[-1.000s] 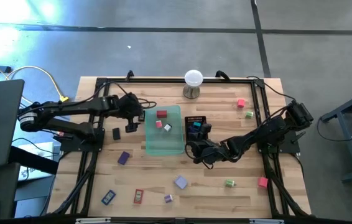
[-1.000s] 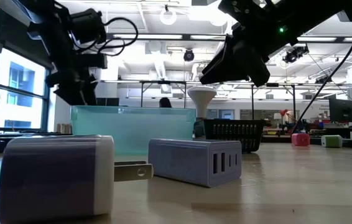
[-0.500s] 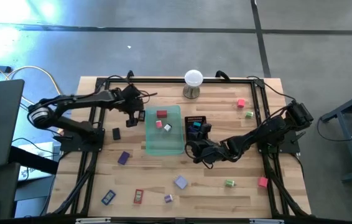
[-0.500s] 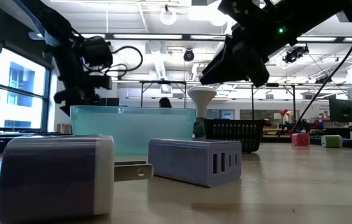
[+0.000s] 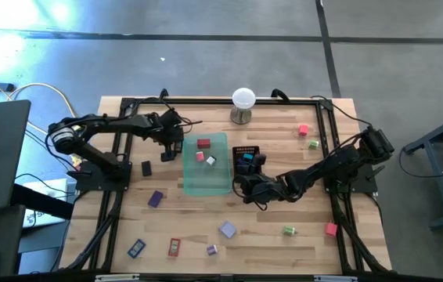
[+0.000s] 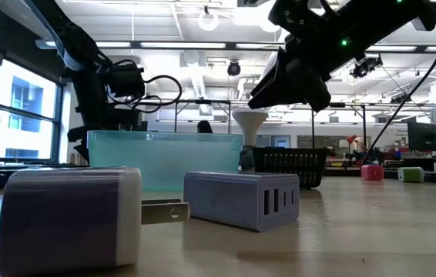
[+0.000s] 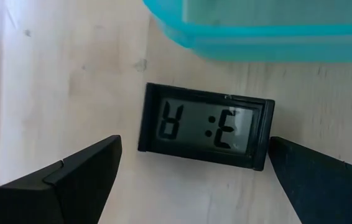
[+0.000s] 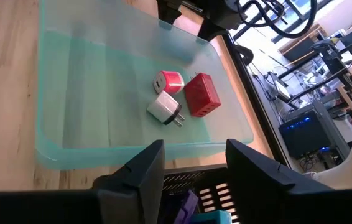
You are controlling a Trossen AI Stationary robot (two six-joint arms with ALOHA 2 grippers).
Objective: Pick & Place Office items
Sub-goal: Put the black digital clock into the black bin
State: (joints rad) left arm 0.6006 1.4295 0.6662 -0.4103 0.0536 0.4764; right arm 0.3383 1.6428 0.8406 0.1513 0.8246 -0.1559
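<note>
Clock point(image 7: 205, 135) (black) lies between left gripper's point(image 7: 194, 177) wide jaws.

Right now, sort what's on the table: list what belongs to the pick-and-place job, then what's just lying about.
Job: black clock, red charger, pink charger, white plug, purple block, green block; probably the green tray and black mesh tray as bins.
Lying about: white ball on its stand.

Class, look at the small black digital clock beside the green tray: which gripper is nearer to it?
Left. The left gripper hovers open right over the clock; the right gripper is across the green tray, by the black mesh tray.
</note>
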